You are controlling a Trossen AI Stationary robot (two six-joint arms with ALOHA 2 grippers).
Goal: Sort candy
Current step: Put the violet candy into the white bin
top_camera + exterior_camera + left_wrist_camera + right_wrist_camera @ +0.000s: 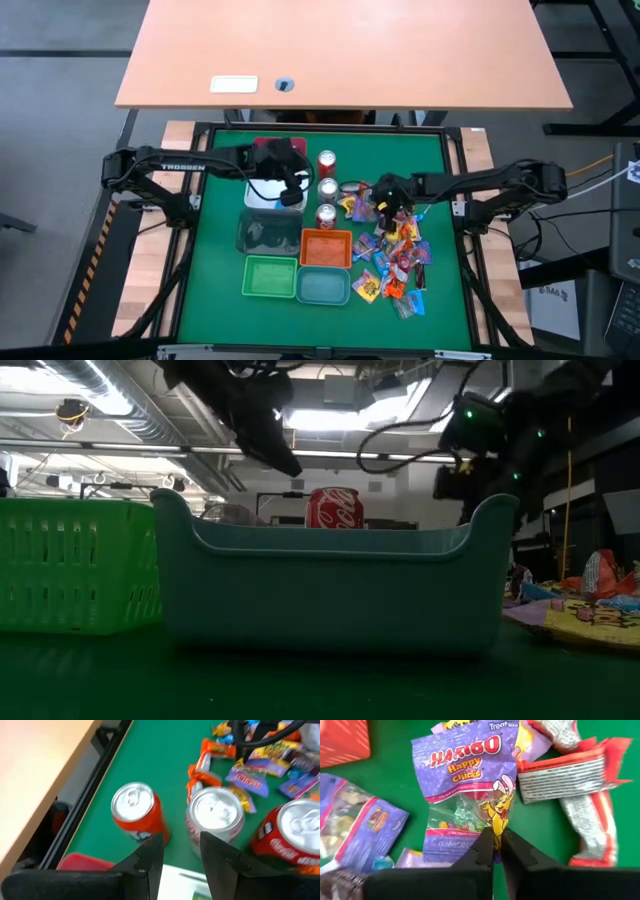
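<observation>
Green table [215, 200], right hand [497, 842] pinched on purple Haribo candy bag [465, 795] beneath it, left hand [182, 855] parted over white bin.

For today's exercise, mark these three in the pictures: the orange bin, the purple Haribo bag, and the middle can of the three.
orange bin [326, 247], high view, on its floor.
purple Haribo bag [462, 780], right wrist view, on the printed front.
middle can [328, 187], high view, on its silver top.
</observation>
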